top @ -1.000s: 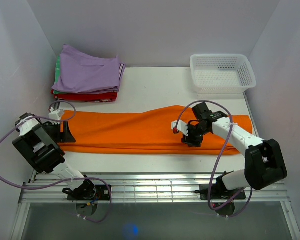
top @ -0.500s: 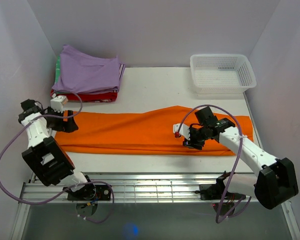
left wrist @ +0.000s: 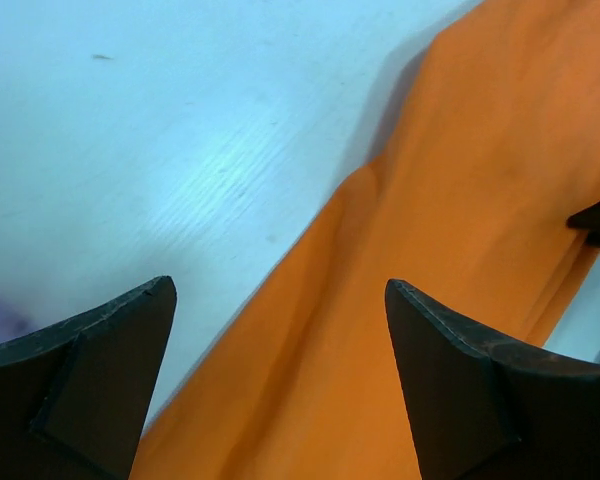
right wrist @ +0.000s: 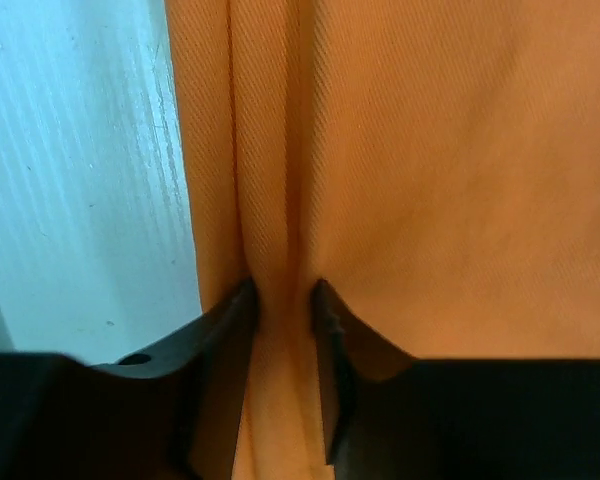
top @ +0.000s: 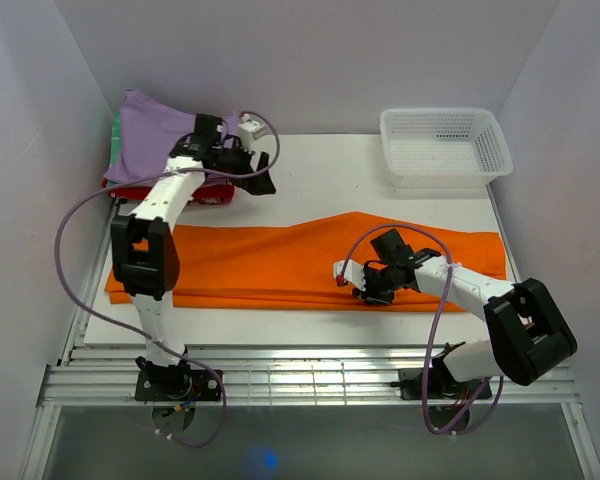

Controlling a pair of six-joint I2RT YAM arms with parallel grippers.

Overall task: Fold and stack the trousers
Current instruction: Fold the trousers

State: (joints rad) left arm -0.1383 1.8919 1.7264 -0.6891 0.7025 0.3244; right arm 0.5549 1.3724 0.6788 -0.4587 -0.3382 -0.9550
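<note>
Far left: stack of folded garments, lilac garment (top: pixel 155 140) on top, red garment (top: pixel 208 193) at the bottom, a green edge between them.

Left gripper (top: pixel 263 173) (left wrist: pixel 280 290): reaches toward the far side, just right of the stack, above the bare table (top: pixel 330 170). Jaws spread wide, nothing between them. White block on its wrist; any marking too small to read.

Trousers (top: pixel 260 262) (left wrist: pixel 470 240) (right wrist: pixel 430 150): orange, lying flat as a long band across the table from left edge to right edge.

Right gripper (top: pixel 366 290) (right wrist: pixel 280 290): low at the band's near edge, right of centre. Jaws narrow, fingers (right wrist: pixel 225 325) pinching a raised ridge of orange cloth.

Far right corner: white mesh basket (top: pixel 445 150), apart from the trousers.
</note>
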